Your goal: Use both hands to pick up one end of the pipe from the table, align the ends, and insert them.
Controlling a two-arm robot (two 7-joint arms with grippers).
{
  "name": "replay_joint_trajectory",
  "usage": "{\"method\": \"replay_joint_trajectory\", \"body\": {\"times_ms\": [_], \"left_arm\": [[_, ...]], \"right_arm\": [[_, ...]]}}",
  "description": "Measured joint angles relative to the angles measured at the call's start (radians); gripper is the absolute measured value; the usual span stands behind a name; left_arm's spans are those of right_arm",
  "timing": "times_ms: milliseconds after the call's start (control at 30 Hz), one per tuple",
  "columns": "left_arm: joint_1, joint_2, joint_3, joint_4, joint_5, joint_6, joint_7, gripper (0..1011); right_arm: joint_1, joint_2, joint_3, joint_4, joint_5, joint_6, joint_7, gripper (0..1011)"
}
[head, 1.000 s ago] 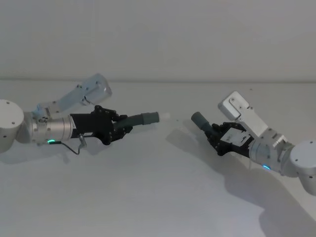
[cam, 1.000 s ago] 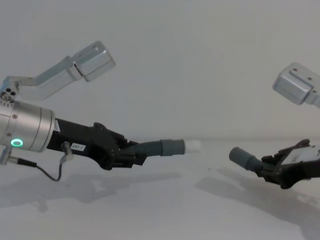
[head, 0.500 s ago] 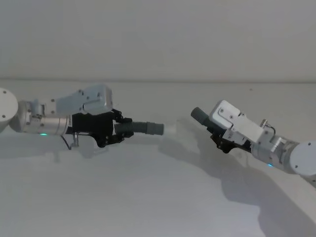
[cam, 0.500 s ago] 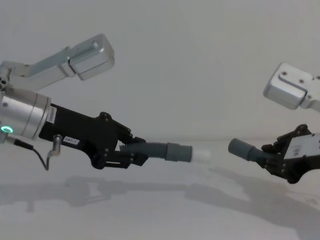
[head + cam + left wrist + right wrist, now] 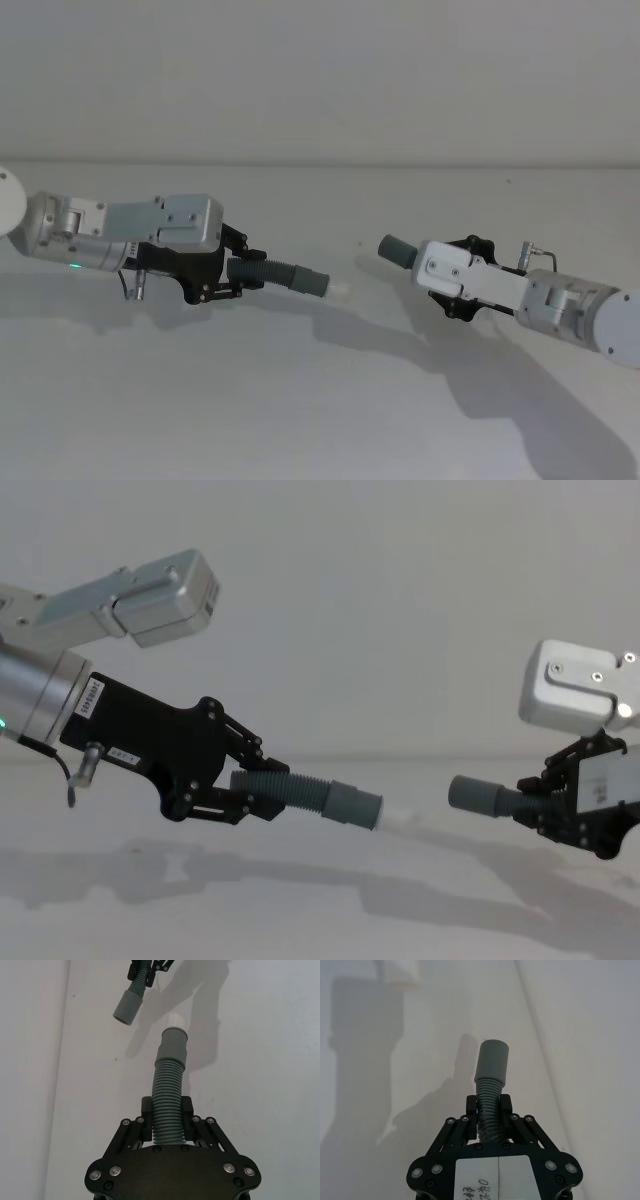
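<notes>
Pipes (image 5: 298, 791) jut from left end effector (image 5: 248, 796) and right end effector (image 5: 531, 802), cuffs (image 5: 478, 796) apart

Plain pale wall (image 5: 320, 70) behind.

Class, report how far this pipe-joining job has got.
Done: both pieces are lifted off the table, left gripper shut on the white-tipped piece, right gripper on the plain-cuffed piece. In hand: the two face each other, a gap between. Left: line up and insert.
</notes>
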Motion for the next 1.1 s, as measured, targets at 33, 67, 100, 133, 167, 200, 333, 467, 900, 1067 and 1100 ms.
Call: {"method": "replay_joint_trajectory", "body": {"times_ms": [33,67,100,133,167,200,333,467,900,1067,1100], "left_arm": [[-0.003,0.002,0.003,-0.001,0.003,-0.007,-0.004,327],[-0.004,0.003,0.004,-0.002,0.005,-0.010,-0.006,327],[-0.006,0.005,0.006,-0.003,0.007,-0.016,-0.009,327],[-0.007,0.005,0.007,-0.003,0.009,-0.018,-0.011,327],[-0.008,0.006,0.008,-0.004,0.010,-0.020,-0.012,327],[-0.009,0.007,0.010,-0.004,0.012,-0.025,-0.015,327],[-0.013,0.010,0.014,-0.006,0.016,-0.034,-0.021,327],[-0.016,0.012,0.017,-0.007,0.019,-0.041,-0.025,327],[-0.020,0.016,0.022,-0.009,0.025,-0.053,-0.032,327],[-0.021,0.016,0.022,-0.009,0.025,-0.055,-0.033,327],[-0.021,0.016,0.023,-0.009,0.025,-0.056,-0.033,327]], "right_arm": [[0.006,0.011,-0.010,-0.010,-0.014,-0.003,0.013,260],[0.008,0.016,-0.015,-0.014,-0.021,-0.005,0.021,260],[0.013,0.026,-0.023,-0.024,-0.036,-0.009,0.038,260],[0.013,0.026,-0.023,-0.024,-0.036,-0.009,0.038,260],[0.019,0.035,-0.032,-0.033,-0.049,-0.012,0.055,262],[0.022,0.042,-0.039,-0.039,-0.055,-0.013,0.064,260],[0.041,0.074,-0.064,-0.073,-0.091,-0.017,0.127,260],[0.058,0.102,-0.087,-0.104,-0.112,-0.017,0.191,262],[0.110,0.185,-0.125,-0.214,-0.115,-0.002,0.434,260],[0.120,0.205,-0.118,-0.245,-0.073,0.008,0.508,260],[0.122,0.211,-0.112,-0.255,-0.058,0.012,0.524,260]]}}
